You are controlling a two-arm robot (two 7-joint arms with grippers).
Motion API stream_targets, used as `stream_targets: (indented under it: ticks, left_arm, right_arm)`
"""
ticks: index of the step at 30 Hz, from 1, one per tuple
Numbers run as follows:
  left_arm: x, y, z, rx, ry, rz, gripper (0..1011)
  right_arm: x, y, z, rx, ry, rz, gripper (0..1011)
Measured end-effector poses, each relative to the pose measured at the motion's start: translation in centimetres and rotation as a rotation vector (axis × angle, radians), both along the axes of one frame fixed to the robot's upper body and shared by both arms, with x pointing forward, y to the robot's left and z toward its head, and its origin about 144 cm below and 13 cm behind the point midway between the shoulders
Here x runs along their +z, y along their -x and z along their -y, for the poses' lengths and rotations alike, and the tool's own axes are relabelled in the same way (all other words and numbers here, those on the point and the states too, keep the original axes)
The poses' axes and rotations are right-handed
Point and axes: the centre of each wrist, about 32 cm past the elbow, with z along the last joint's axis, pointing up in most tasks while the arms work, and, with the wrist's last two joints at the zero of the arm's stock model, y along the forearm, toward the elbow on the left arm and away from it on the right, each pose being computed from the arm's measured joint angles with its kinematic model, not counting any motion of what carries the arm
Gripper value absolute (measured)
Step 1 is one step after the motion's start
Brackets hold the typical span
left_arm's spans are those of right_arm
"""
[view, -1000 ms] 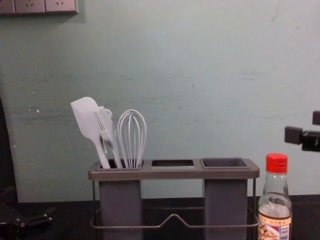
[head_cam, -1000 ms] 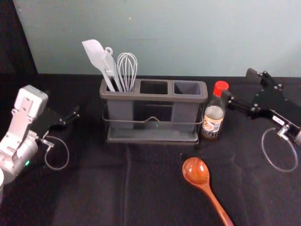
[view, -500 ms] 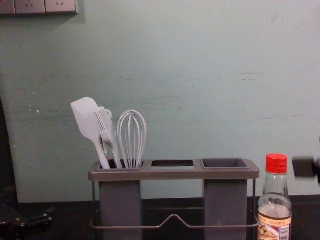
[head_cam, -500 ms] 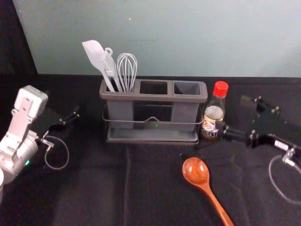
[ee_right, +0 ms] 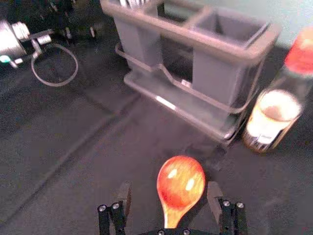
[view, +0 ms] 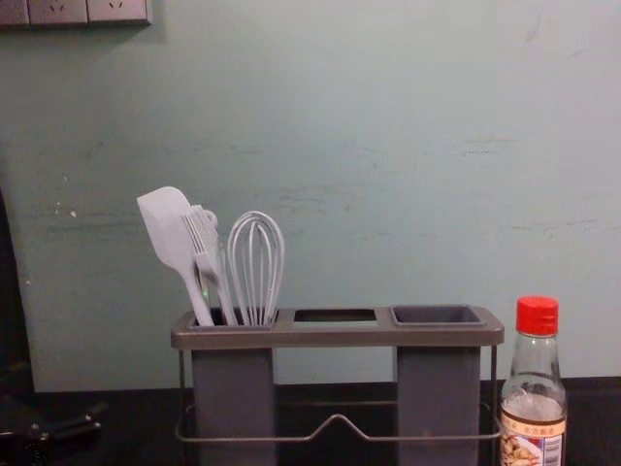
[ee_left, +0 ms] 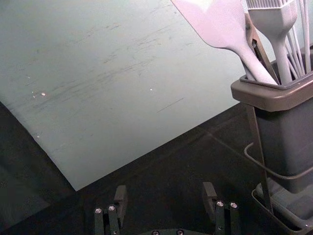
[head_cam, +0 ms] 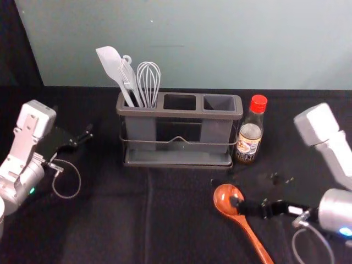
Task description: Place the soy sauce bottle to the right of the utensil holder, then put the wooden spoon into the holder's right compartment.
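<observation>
The soy sauce bottle (head_cam: 249, 137) stands upright just right of the utensil holder (head_cam: 179, 159), its red cap on. The wooden spoon (head_cam: 224, 193) lies on the cloth in front, bowl toward the holder. My right gripper (head_cam: 256, 190) is low over the spoon's bowl, one finger overlapping it. In the right wrist view my right gripper (ee_right: 169, 194) is open, with the spoon (ee_right: 180, 182) between its fingers, not clamped. My left gripper (head_cam: 82, 135) is parked left of the holder; its wrist view shows the left gripper (ee_left: 165, 192) open and holding nothing.
A white spatula (head_cam: 111, 66), a brush and a whisk (head_cam: 148, 82) stand in the holder's left compartment. The middle and right compartments hold nothing. A pale green wall (view: 349, 175) rises behind the black-covered table (head_cam: 110, 220).
From beside the bottle, my right gripper has moved toward the front and down to the spoon, leaving the chest view's right edge. Bottle, spoon and left arm have stayed in place.
</observation>
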Motion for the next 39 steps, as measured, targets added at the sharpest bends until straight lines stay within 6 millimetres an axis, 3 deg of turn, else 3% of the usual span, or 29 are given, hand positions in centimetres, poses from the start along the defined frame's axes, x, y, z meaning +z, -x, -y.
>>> stream_targets:
  ticks: [8, 18, 27, 39]
  left_arm:
    - [0.0, 0.0, 0.0, 0.0, 0.0, 0.0, 1005]
    - [0.0, 0.0, 0.0, 0.0, 0.0, 0.0, 1005]
    - [0.0, 0.0, 0.0, 0.0, 0.0, 0.0, 1005]
    - [0.0, 0.0, 0.0, 0.0, 0.0, 0.0, 1005]
  right_arm:
    - [-1.1, -1.5, -2.4, -0.048, 0.045, -0.115, 1002]
    - [-2.0, -3.8, -4.7, -0.068, 0.099, -0.123, 1002]
    - [-2.7, -5.0, -5.2, -0.092, 0.134, -0.123, 1002]
    - [-3.4, -5.1, -5.4, -0.083, 0.142, -0.125, 1003]
